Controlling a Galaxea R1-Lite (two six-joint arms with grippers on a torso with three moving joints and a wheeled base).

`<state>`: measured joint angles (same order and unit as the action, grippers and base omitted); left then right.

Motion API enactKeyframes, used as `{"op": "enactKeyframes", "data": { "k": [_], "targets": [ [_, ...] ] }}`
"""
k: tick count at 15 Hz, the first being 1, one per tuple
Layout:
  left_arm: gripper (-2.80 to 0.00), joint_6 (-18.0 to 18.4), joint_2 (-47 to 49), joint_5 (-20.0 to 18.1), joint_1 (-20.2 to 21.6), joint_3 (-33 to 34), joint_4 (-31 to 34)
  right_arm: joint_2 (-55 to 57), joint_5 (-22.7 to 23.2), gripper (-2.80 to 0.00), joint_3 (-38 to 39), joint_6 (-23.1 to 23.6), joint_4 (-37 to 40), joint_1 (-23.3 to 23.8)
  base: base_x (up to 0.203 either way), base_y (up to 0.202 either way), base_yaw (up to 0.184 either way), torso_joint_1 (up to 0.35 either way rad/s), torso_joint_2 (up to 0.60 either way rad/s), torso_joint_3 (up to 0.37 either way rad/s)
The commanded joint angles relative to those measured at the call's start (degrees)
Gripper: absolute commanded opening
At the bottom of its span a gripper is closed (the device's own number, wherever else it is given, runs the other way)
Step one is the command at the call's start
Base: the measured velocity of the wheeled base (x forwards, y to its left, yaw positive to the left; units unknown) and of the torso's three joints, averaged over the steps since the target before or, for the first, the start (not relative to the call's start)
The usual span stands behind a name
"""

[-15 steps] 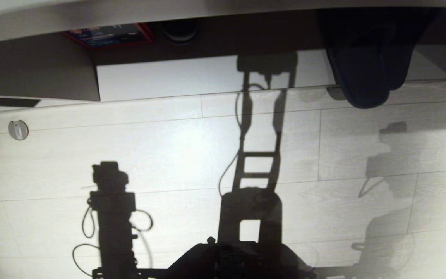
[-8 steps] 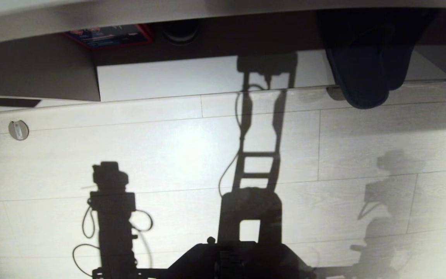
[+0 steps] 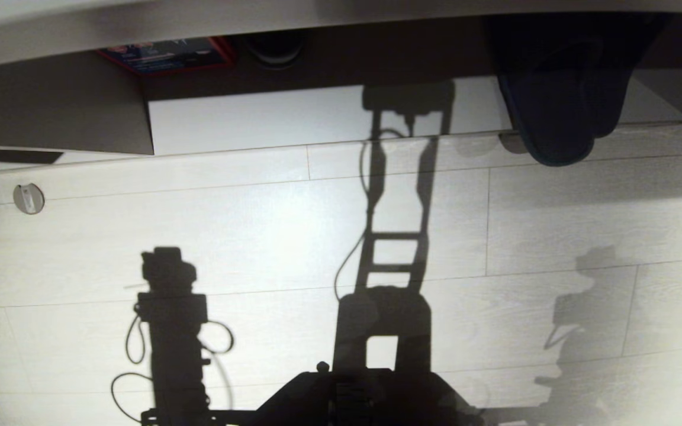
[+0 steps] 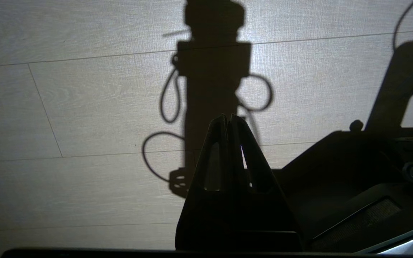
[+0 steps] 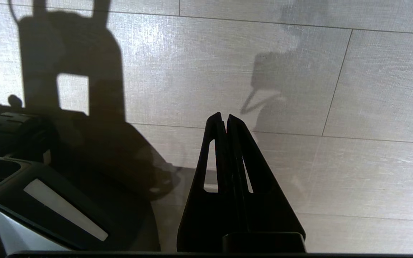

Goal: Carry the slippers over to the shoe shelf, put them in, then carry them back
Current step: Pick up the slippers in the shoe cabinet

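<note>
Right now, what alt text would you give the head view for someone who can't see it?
The dark slippers sit at the open front of a low shelf at upper right, toes overhanging the pale plank floor. Robot shadows cross the floor; no gripper is visible.

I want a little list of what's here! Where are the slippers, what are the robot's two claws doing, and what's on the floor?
slippers: dark pair at the front of the shoe shelf, toes poking over its edge
left gripper: shut, holding nothing, above the floor
right gripper: shut, holding nothing, above the floor
floor: pale planks with the robot's shadows
</note>
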<state>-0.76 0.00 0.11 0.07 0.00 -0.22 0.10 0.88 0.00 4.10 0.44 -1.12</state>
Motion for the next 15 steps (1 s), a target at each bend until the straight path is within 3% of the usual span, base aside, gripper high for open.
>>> {"op": "enactKeyframes", "data": {
  "k": [1,7,10,15],
  "targets": [
    [-2.80,0.0,0.1,0.0,0.0,0.0,0.0,-0.2,-0.1,-2.80,0.0,-0.2,0.1,0.0,0.000,0.000,0.000,0.000,0.00,0.000],
    [-2.80,0.0,0.1,0.0,0.0,0.0,0.0,0.1,-0.2,-2.80,-0.7,-0.8,-0.4,0.0,0.000,0.000,0.000,0.000,0.00,0.000],
    [-2.80,0.0,0.0,0.0,0.0,0.0,0.0,5.8,0.3,-2.80,-5.9,-0.9,-1.1,0.0,0.000,0.000,0.000,0.000,0.00,0.000],
    [-2.80,0.0,0.0,0.0,0.0,0.0,0.0,19.5,0.3,-2.80,-10.5,-0.9,-14.6,0.0,0.000,0.000,0.000,0.000,0.00,0.000]
  ]
}}
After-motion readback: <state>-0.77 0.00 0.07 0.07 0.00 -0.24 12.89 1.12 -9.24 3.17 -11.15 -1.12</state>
